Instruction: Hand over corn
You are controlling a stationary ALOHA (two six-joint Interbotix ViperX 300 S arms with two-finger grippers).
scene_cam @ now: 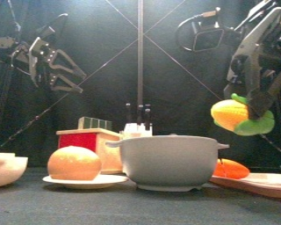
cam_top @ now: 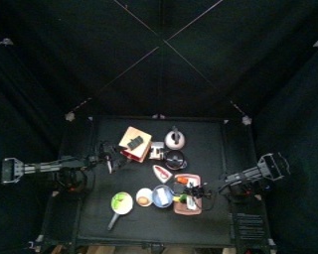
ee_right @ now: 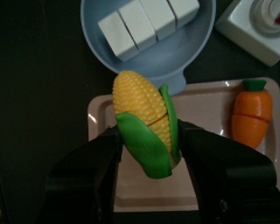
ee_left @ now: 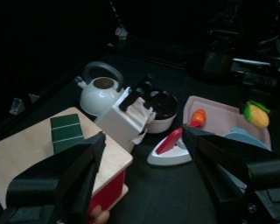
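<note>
the right gripper (ee_right: 149, 162) holds the corn (ee_right: 146, 118), its 2 jaws closed on the green husk end while the yellow kernel end sticks out beyond them. the corn hangs in the air directly above the pink tray (ee_right: 224, 188), clear of it, with the orange carrot (ee_right: 252, 112) lying on that tray just beside and below it. past the tray's far edge sits a blue bowl (ee_right: 166, 54) with 3 or so white blocks (ee_right: 145, 19) in it. in the front view the corn (scene_cam: 239, 114) floats well above the tray's rim (scene_cam: 266, 182), to the right of the grey pot (scene_cam: 169, 162). the left gripper (ee_left: 154, 175) stands spread wide with nothing between its jaws, well away from the tray on the far side of the table, over the tan wooden board (ee_left: 38, 162). a white kettle (ee_left: 101, 92) sits beyond the board, and in the top view it is easy to make out
</note>
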